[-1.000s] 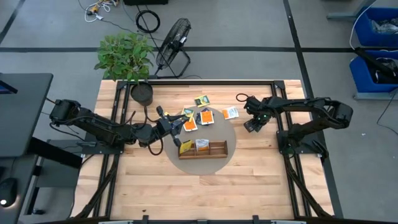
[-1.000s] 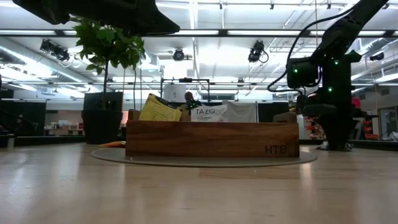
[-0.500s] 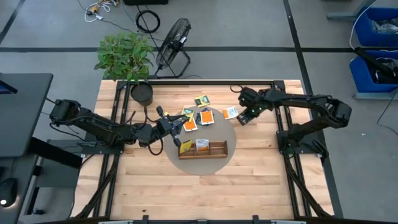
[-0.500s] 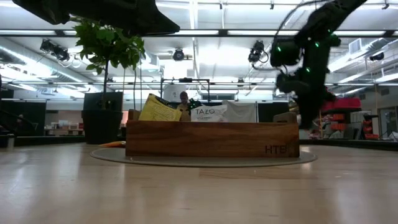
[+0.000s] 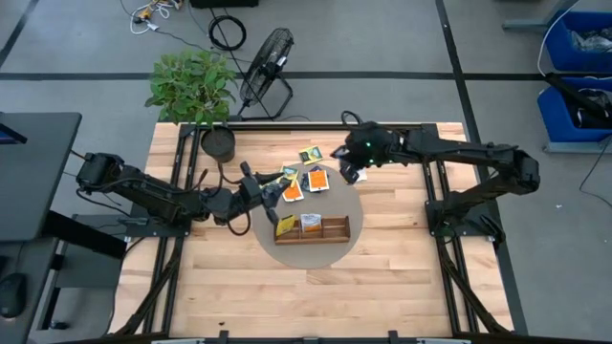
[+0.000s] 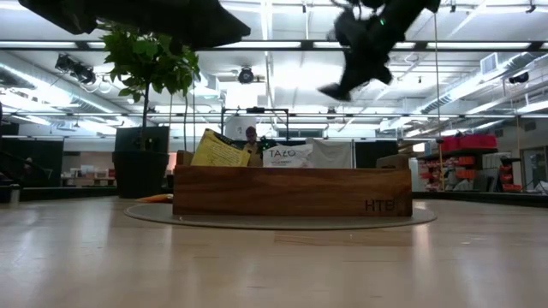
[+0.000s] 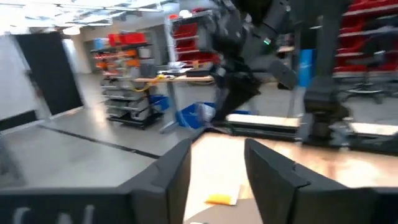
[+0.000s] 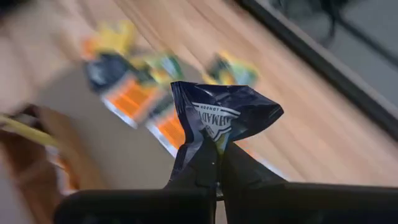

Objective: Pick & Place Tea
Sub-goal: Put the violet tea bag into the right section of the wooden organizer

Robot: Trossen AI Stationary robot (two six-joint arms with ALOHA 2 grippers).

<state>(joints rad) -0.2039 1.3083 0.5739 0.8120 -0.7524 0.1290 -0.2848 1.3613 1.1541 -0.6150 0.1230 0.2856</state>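
Pinching a dark blue tea packet by its lower edge, the right gripper hangs right of centre in the high view, raised over the loose packets, presumably carrying it towards the left gripper; "LONDON" reads on its label; the tray's front shows "HTB", a white packet inside "TAZO"; the left gripper, jaws parted and empty, waits left of the pile.

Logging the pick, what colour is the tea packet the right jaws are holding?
Dark blue packet with white print, clearest in the right wrist view.
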